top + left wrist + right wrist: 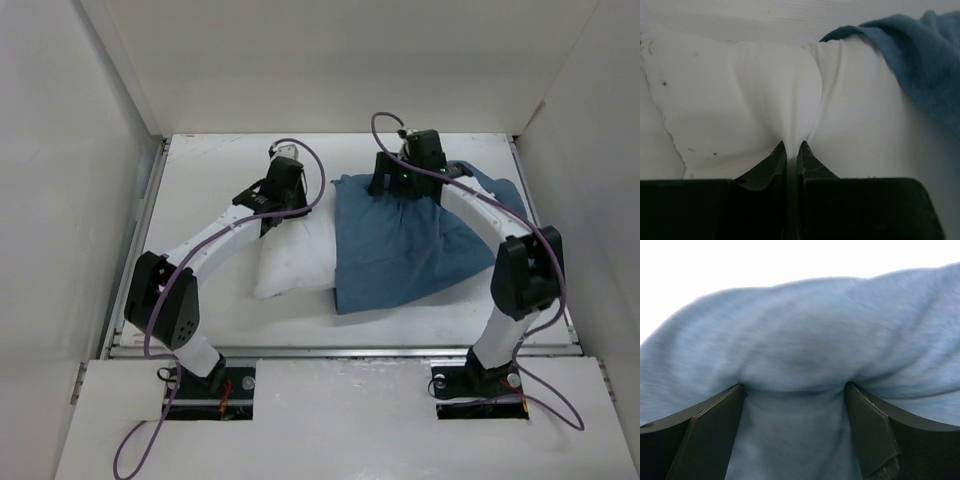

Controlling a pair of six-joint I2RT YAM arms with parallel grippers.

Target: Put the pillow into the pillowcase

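Pillow: lying mid-tabletop, its 3 o'clock end covered by the pillowcase.
Left pincer: clamping a pillow pleat, likely for pushing it in.
Right pincer: standing apart, straddling pillowcase cloth at 12 o'clock.

One white pillow is counted; one blue pillowcase; two arms are seen; two grippers, left gripper, right gripper; one table.

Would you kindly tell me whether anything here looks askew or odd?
The pillowcase lies crumpled and skewed, covering only the right part of the pillow; its bare white end sticks out to the left. The left gripper pinches that fabric into a ridge. A few dark specks dot the pillow. Nothing looks torn.
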